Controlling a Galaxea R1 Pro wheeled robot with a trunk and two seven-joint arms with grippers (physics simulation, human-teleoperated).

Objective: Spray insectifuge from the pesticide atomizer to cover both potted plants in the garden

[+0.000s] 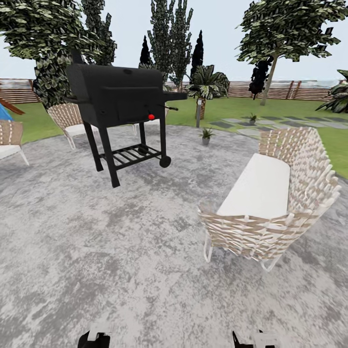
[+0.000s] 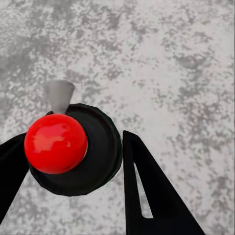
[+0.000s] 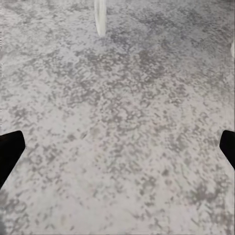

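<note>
Plants: two potted plants sit far ahead in the head view. One [image 1: 206, 136] is at the far edge of the patio [image 1: 121, 241], past the grill [image 1: 121, 96]. The other one [image 1: 252, 118] is farther back, by the stepping stones [image 1: 251, 126] on the lawn [image 1: 299, 108].
Spray bottle: the pesticide atomizer is in the left gripper.
How it may feel: my guess is a small spray bottle is light, hard and a bit slippery. It should be safest to hold it around the middle of its body, with the trigger left free.
Plants point: the leaves of both plants stick up from little pots. They are too small to see more.
Left claw: the left gripper [image 2: 78, 188] is partly closed and holds the pesticide atomizer. Between its dark fingers [image 2: 147, 196] I see a red ball on a black round part [image 2: 100, 152], over the grey ground. That is the atomizer.
Right claw: the right gripper [image 3: 117, 147] is open very wide and holds nothing. Grey ground lies under it.
Other things: a woven sofa [image 1: 275, 198] with a white seat stands to the right. Woven chairs [image 1: 67, 121] stand behind the grill.
Next: I think the robot must now take the bottle to the plants and spray them.
</note>
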